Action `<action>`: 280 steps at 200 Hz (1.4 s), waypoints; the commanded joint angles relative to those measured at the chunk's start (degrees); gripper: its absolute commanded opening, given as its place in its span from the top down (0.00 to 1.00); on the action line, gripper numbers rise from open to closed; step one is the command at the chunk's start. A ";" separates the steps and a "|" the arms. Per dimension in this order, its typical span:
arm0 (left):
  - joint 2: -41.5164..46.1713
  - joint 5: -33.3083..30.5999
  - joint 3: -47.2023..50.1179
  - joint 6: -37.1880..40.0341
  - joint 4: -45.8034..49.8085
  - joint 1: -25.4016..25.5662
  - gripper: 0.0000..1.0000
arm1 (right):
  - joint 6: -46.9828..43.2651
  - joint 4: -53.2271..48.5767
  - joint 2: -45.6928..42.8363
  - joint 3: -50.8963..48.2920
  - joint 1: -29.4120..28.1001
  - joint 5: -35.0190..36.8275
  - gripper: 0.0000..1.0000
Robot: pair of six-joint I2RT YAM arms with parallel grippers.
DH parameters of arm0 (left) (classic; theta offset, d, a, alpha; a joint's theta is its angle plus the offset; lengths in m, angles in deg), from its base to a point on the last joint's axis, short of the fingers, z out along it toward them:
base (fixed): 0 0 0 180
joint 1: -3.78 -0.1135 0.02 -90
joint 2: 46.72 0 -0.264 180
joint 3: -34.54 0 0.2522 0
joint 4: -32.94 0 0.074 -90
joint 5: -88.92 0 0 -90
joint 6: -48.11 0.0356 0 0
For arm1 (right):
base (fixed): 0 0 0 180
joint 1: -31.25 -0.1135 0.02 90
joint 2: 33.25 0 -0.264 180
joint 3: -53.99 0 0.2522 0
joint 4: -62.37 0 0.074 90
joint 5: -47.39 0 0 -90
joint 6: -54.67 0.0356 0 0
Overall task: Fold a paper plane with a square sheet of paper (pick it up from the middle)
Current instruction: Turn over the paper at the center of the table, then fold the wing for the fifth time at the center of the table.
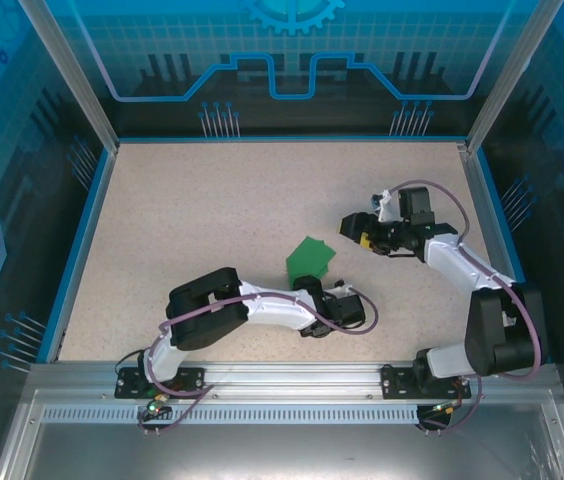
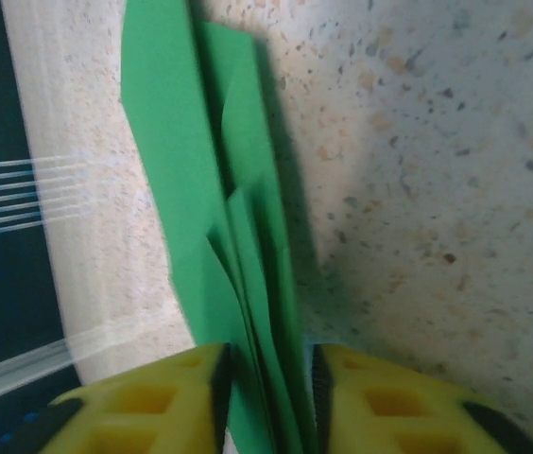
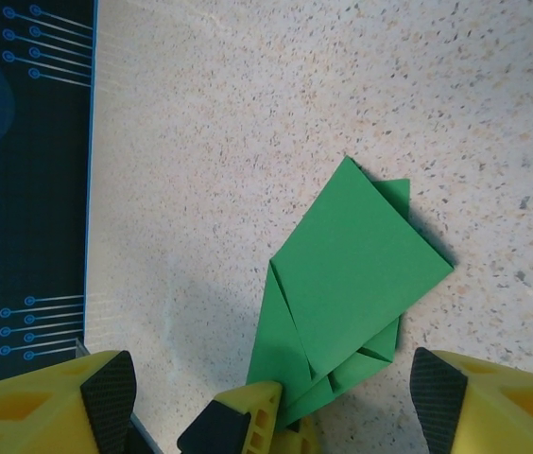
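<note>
Paper plane: folded green dart, mid-table;
Left gripper: fingers flank its tail; clamped or loose, cannot tell;
Right gripper: fingers wide apart, empty

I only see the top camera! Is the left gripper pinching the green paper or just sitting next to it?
Observer: In the left wrist view the green paper runs between the jaws of the left gripper; whether they pinch it, I cannot tell.
Operator: Is the right gripper holding anything?
Observer: No. Its wrist view shows its jaws wide apart and empty, the paper ahead of them.
Operator: Is the paper folded?
Observer: Yes, the right wrist view shows triangular flaps folded near the left gripper's end.
</note>
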 commanded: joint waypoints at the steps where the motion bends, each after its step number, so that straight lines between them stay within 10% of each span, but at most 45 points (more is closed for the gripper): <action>1: 4.30 7.20 1.29 -2.98 -0.29 0.31 0.50 | -0.05 0.49 1.65 0.45 -1.98 -1.53 0.21; 52: 16.66 21.78 1.53 -11.11 5.56 -1.36 0.21 | 0.30 0.97 5.80 0.56 -5.32 -2.91 0.28; 144: 43.65 54.03 16.89 -30.54 2.13 -25.11 0.23 | 9.01 3.91 4.19 -2.08 -22.27 12.90 0.60; 194: 43.13 61.06 25.06 -38.40 -7.63 -37.96 0.25 | 10.35 2.57 9.10 0.23 -31.04 23.05 0.70; 280: 36.31 62.94 25.88 -44.08 -15.18 -38.71 0.25 | 6.11 -2.08 16.28 3.54 -32.30 30.52 0.77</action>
